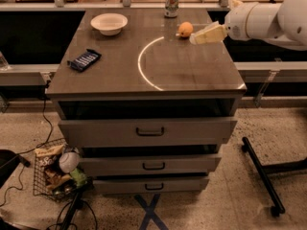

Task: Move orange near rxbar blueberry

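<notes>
Camera view: the orange (pixel 185 29) sits on the far right part of the cabinet top (pixel 192 75), in front of the drink can (pixel 171 1). It lies well apart from the rxbar blueberry (pixel 85 60), which is at the left edge, nearer than the white bowl (pixel 109 23). My gripper (pixel 197 37) hovers just right of the orange; whether it is spread or pressed together I cannot tell. I judge the task barely begun: grasp, carry leftward and placement all remain.

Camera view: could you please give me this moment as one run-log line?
gripper: beside orange, contact unclear | orange: tabletop, right of centre | rxbar blueberry: across tabletop from orange
</notes>
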